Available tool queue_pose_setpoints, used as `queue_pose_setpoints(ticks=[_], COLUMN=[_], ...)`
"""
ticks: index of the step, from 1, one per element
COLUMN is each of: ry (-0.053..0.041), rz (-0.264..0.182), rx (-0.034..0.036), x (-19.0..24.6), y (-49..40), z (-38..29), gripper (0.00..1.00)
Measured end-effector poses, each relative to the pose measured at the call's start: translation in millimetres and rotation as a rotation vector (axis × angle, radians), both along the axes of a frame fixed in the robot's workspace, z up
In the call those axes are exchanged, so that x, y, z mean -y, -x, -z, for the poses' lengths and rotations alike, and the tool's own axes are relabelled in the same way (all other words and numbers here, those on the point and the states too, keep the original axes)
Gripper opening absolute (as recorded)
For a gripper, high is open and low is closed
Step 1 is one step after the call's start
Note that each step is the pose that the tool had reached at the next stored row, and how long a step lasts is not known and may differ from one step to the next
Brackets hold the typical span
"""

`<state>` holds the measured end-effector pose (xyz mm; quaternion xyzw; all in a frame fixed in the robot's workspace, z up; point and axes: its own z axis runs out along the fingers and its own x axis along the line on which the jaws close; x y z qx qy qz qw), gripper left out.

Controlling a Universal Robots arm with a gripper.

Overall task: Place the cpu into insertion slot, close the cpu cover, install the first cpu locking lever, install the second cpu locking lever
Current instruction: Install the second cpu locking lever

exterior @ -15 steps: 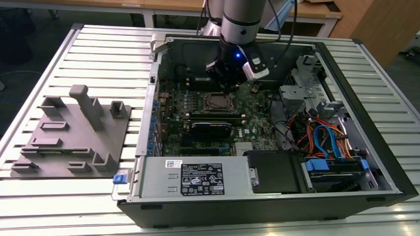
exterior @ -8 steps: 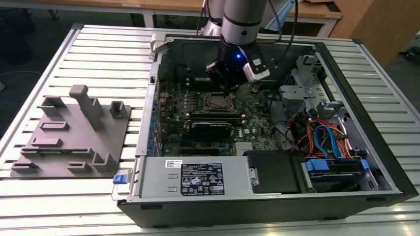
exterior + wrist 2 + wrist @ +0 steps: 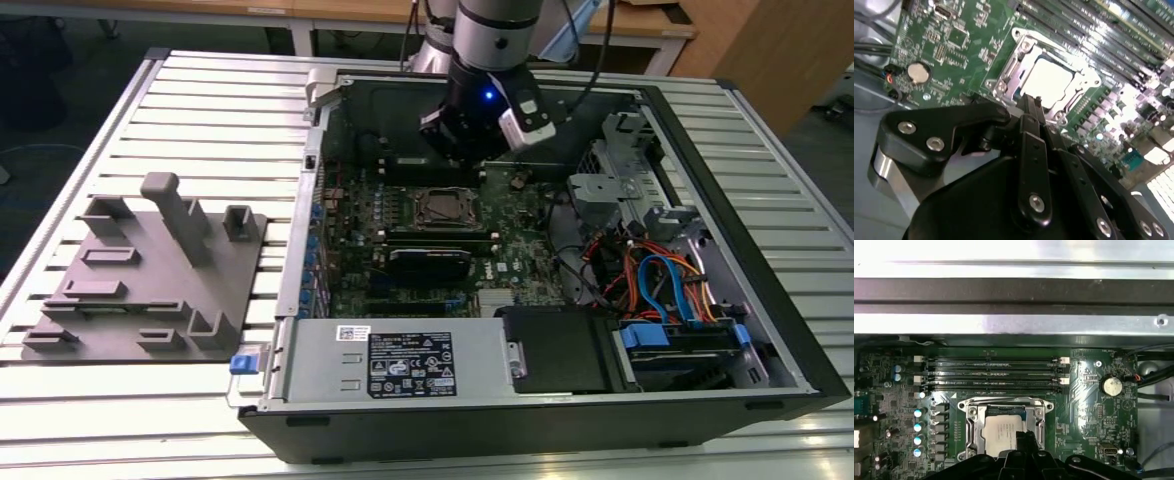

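First wrist view: claw hides part of the cpu.

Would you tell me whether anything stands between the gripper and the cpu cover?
Nothing visible does. The gripper sits right at the edge of the cpu cover, which lies closed over the cpu in the insertion slot; memory slots and other motherboard components surround it.
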<state>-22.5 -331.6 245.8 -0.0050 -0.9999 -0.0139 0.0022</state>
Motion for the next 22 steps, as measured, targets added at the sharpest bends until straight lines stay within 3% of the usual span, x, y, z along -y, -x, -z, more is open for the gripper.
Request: queue_pose_setpoints(ticks=[2, 6, 9, 22], ry=[0.0001, 0.0001, 0.0001, 0.0001], rz=[0.0, 0.0, 0.0, 0.0], rx=[0.0, -0.0001, 0.0, -0.0001], x=[3.4, 17.4, 24.8, 25.9], y=[0.0, 0.0, 0.0, 0.0], z=[0.1, 0.7, 0.9, 0.9], gripper=[0.1, 0.1, 0.1, 0.1])
